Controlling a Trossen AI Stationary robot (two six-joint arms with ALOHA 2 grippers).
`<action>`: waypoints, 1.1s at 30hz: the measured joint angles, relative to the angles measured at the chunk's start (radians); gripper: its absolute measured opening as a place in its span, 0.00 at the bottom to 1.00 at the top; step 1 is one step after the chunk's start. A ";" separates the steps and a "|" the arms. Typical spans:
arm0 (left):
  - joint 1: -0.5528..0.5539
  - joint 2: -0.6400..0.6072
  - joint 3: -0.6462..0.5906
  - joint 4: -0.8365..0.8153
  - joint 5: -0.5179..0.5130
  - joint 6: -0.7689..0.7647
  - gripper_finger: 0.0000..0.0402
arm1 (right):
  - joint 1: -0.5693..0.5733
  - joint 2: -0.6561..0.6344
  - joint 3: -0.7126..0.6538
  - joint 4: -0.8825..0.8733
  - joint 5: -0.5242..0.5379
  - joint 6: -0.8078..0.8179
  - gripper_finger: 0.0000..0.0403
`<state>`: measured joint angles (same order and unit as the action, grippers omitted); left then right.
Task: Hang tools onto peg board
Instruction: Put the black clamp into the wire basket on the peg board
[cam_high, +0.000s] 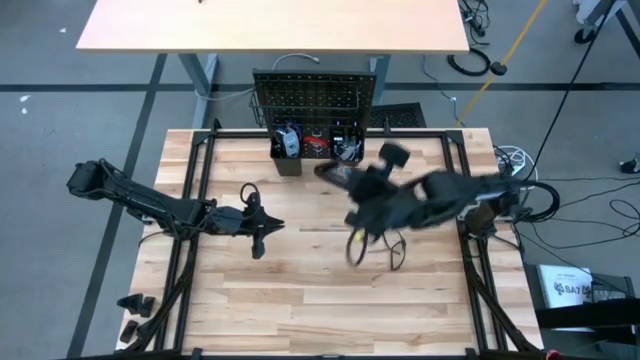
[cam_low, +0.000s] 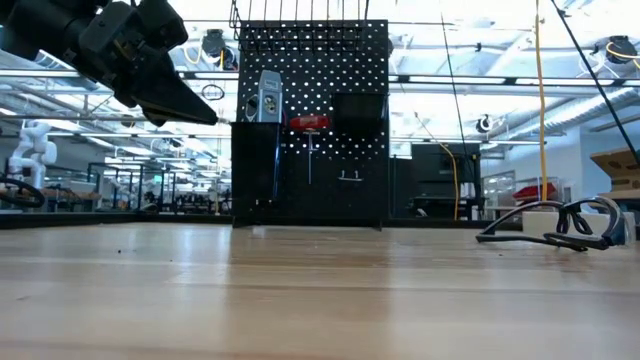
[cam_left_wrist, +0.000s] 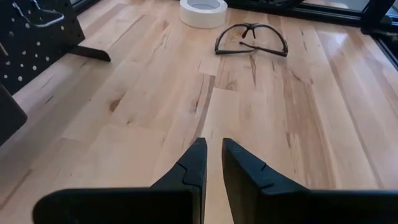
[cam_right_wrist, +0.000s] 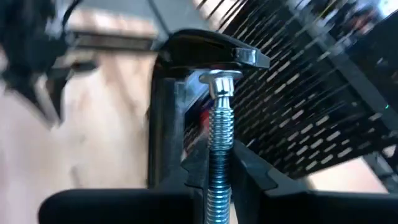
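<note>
The black peg board (cam_high: 315, 98) stands upright at the table's far edge, with bins (cam_high: 300, 145) on its lower part. A blue-silver level (cam_low: 268, 100) stands in the left bin and a red-handled tool (cam_low: 308, 122) hangs on the board. My right gripper (cam_high: 352, 186) is raised in front of the board, blurred, and shut on a black C-clamp (cam_right_wrist: 186, 93). My left gripper (cam_left_wrist: 211, 146) waits over the left half of the table, above the bare wood. Its fingers are shut to a narrow slit with nothing between them, and it also shows in the low view (cam_low: 195, 110). My right gripper pinches the C-clamp's silver threaded screw (cam_right_wrist: 217, 149) between its two fingers (cam_right_wrist: 255, 180). The screw runs forward past the fingertips to its round pad (cam_right_wrist: 221, 81), which faces the clamp's upper jaw (cam_right_wrist: 214, 46). The clamp is lifted clear of the table, near the peg board.
Black-framed glasses (cam_left_wrist: 252, 38) lie on the wood below my right arm (cam_high: 375, 248), and a white tape roll (cam_left_wrist: 203, 11) lies just beyond them. The board's foot (cam_left_wrist: 90, 53) rests on the table. A second table (cam_high: 270, 25) stands behind the board.
</note>
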<state>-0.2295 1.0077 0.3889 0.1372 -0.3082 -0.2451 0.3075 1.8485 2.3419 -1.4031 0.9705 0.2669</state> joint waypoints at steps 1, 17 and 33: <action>0.000 0.000 0.000 0.001 -0.002 0.000 0.10 | -0.020 -0.019 0.001 0.044 0.003 -0.062 0.08; 0.067 0.000 0.000 0.082 -0.014 0.132 0.11 | -0.346 -0.115 0.001 0.875 -0.092 -1.153 0.08; 0.106 0.000 0.000 0.090 0.045 0.122 0.11 | -0.482 -0.036 0.015 0.893 -0.215 -1.318 0.08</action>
<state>-0.1230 1.0073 0.3893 0.2267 -0.2630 -0.1234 -0.1740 1.8124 2.3572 -0.5099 0.7560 -1.0514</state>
